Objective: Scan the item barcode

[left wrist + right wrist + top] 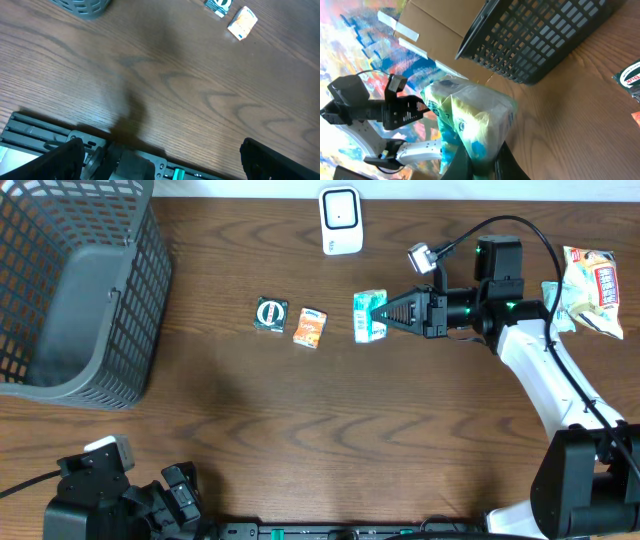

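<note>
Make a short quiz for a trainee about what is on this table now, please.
1. True or false: the right gripper is shut on the green and white packet.
2. Choose one. The grey basket stands: A) on the left arm's side of the table; B) on the right arm's side; C) in the middle of the row of packets.
3. Short answer: seen from overhead, which packet lies between the dark green packet and the held one?

Key: 1 true. 2 A. 3 the orange packet.
</note>
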Available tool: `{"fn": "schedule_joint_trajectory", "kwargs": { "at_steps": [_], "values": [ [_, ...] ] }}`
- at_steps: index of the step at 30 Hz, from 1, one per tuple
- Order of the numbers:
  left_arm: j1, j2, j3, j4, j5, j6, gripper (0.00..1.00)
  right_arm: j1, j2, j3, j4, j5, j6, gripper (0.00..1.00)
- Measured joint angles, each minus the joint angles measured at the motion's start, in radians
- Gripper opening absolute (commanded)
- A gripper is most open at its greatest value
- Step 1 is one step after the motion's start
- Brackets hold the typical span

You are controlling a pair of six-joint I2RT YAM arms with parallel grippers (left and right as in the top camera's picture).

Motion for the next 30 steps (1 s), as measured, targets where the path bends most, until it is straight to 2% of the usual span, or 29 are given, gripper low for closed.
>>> {"fn": "schedule_joint_trajectory", "kwargs": {
  "at_steps": [30],
  "values": [
    [0.000,0.000,0.000,0.000,0.000,0.000,0.97,0.000,0.000,0.000,0.002,0.013,0.024,0.01]
  ]
}}
